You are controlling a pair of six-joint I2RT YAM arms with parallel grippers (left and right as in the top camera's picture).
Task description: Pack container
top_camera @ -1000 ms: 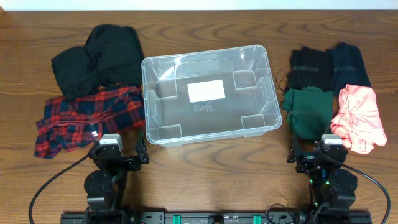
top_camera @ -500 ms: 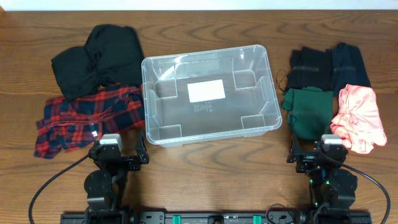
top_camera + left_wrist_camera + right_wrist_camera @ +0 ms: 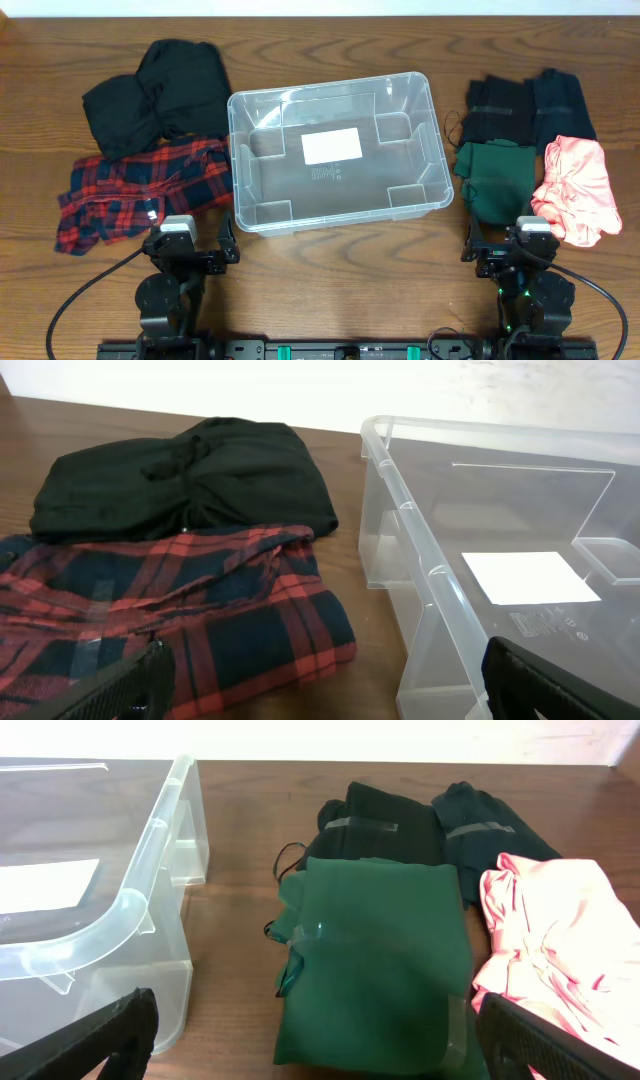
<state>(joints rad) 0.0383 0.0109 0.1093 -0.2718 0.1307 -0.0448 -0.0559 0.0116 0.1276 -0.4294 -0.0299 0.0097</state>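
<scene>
Container (image 3: 340,192) centre frame on counter (image 3: 330,270), empty: stiff, light, slick plastic; grip thick rim (image 3: 328,87) if you must shift it. Left hand (image 3: 192,242), right hand (image 3: 510,243) lower frame, both wide, holding nothing.

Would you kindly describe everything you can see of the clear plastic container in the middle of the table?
The container is a large rectangular bin of clear plastic with rounded corners, a thick rim and moulded steps inside its walls. A white label sits on its bottom. It stands upright, open and empty on the wooden table, turned slightly askew. The red plaid garment lies close beside its left wall, and the green garment lies a small gap away on its right.
</scene>
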